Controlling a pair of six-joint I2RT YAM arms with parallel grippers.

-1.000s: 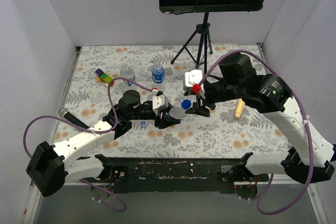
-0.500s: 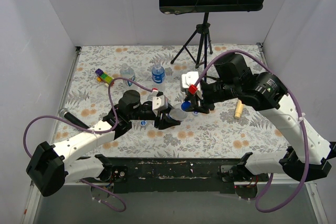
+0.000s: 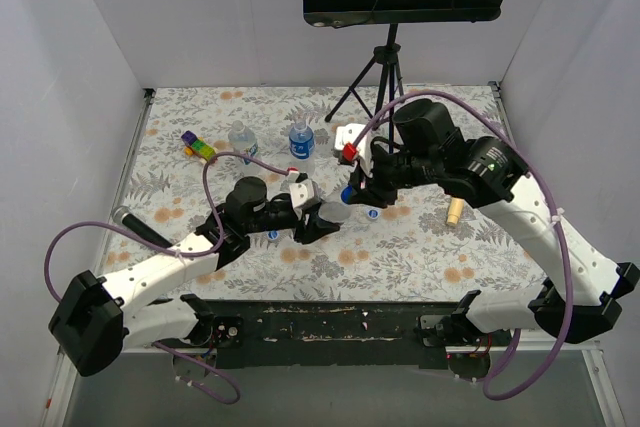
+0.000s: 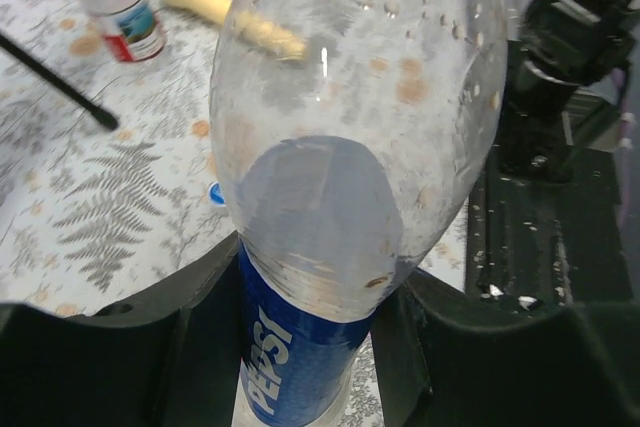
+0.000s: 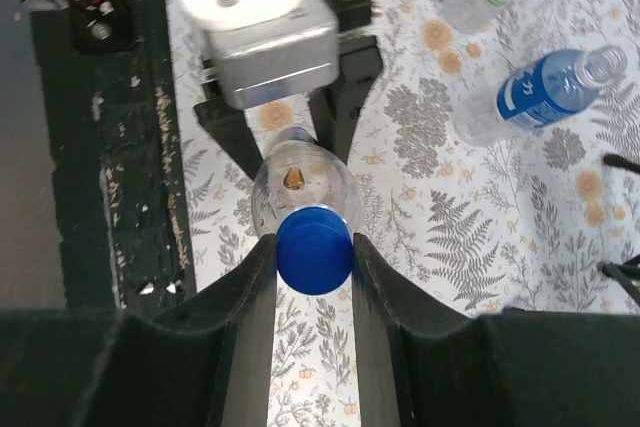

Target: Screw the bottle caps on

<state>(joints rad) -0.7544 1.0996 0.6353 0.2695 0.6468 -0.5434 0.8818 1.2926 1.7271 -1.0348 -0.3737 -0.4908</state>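
so left gripper (image 3: 312,223) clamped snug round clear bottle (image 4: 350,197), low on label. right gripper (image 3: 358,193) pinched shut on blue cap (image 5: 314,249), cap sitting at bottle's neck end.

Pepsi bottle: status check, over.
Left gripper shut on Pepsi bottle. Right gripper shut on blue cap at its mouth. Three other bottles apart, nothing blocking.
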